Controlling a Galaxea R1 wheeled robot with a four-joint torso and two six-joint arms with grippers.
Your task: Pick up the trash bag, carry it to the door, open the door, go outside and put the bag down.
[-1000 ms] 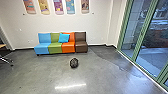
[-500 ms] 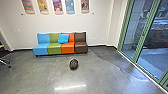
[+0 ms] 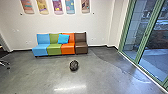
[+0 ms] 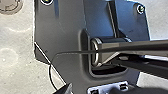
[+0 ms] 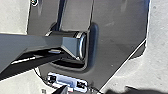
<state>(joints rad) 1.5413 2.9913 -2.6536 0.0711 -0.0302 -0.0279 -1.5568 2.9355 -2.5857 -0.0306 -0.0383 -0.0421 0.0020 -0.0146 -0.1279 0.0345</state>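
Since the earlier frames, the robot's head camera has moved slightly nearer the seating, and the bag and furniture are found in the same places in the room. The rounded black trash bag (image 3: pixel 74 65) rests on the smooth grey concrete floor (image 3: pixel 37 77), ahead of the robot and in front of a row of armless seats. It stands apart from both the left gripper (image 4: pixel 91 91) and the right gripper (image 5: pixel 83 91), with the floor as its only visible support. Whether either gripper is released or clenched cannot be determined from the wrist views. The seats are noted as joined side by side against the white wall (image 3: pixel 100 27): light blue (image 3: pixel 40 50), green (image 3: pixel 54 48), orange (image 3: pixel 68 48) and dark brown (image 3: pixel 81 47). One bright blue square cushion (image 3: pixel 63 38) leans against the backrests where green and orange meet. Above, long panels with rounded lower ends and coloured patterns (image 3: pixel 57 6) are mounted on the wall. To the robot's right runs tall glazing in a green frame (image 3: pixel 147 35), with paving (image 3: pixel 156 58) visible outside. A streak of light (image 3: pixel 70 87) reflects off the floor nearer the robot than the bag.
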